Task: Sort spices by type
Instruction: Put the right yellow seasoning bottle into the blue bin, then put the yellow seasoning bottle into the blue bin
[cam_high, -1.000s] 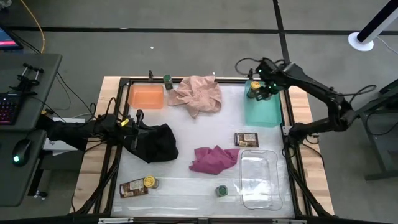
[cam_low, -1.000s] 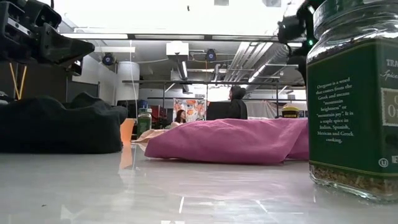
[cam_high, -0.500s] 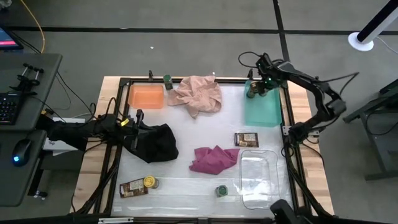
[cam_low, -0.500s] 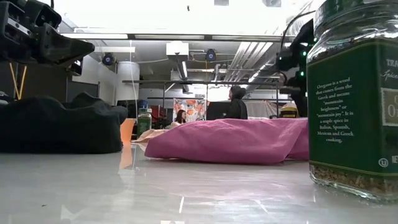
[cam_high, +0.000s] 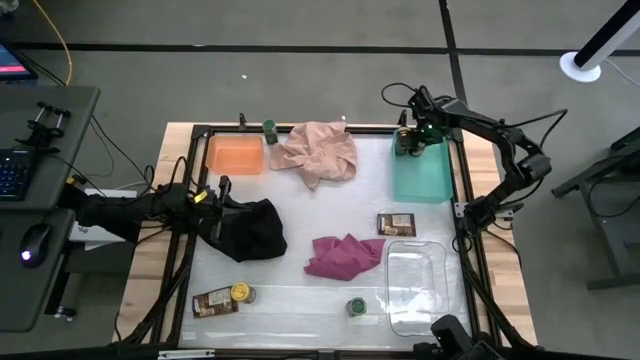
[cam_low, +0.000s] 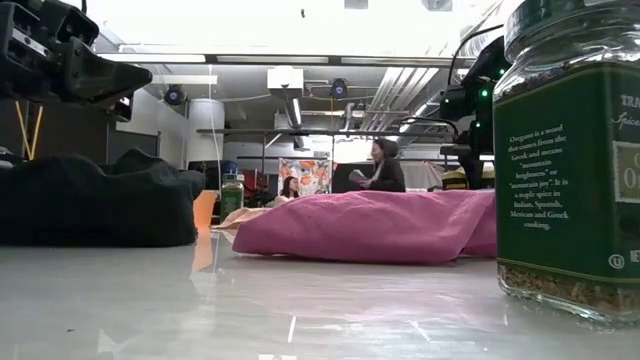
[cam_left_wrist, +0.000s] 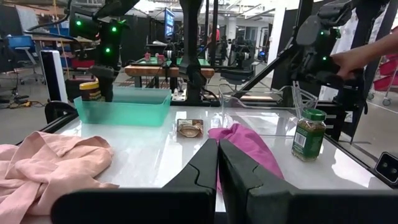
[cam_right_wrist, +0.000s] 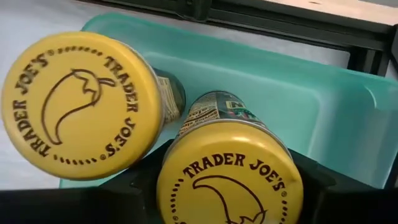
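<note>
**Right gripper at two yellow-lidded jars in the teal tray**

The right gripper (cam_high: 408, 142) hangs over the far end of the teal tray (cam_high: 425, 182), at the table's far right corner. In its wrist view it straddles one yellow-lidded jar (cam_right_wrist: 230, 171), which stands upright inside the tray. Whether it grips that jar or has let it go cannot be told. A second yellow-lidded jar (cam_right_wrist: 78, 102) stands just beside the first, also in the teal tray.

The left gripper (cam_left_wrist: 217, 146) is closed with nothing in it. It sits at the table's left side, above the edge of the black cloth (cam_high: 250, 230).

The other spices lie spread over the table:
- A green-lidded jar (cam_high: 269, 130) stands at the far edge, between the orange tray (cam_high: 235, 155) and the pink cloth (cam_high: 318, 152).
- A brown packet (cam_high: 396, 224) lies flat between the teal tray and the clear tray (cam_high: 420, 290).
- Another green-lidded jar (cam_high: 356, 306) stands at the near edge, just left of the clear tray.
- A third yellow-lidded jar (cam_high: 241, 292) sits at the near left, touching a second brown packet (cam_high: 213, 302).

The magenta cloth (cam_high: 345, 255) lies crumpled near the table's middle, left of the clear tray.
</note>
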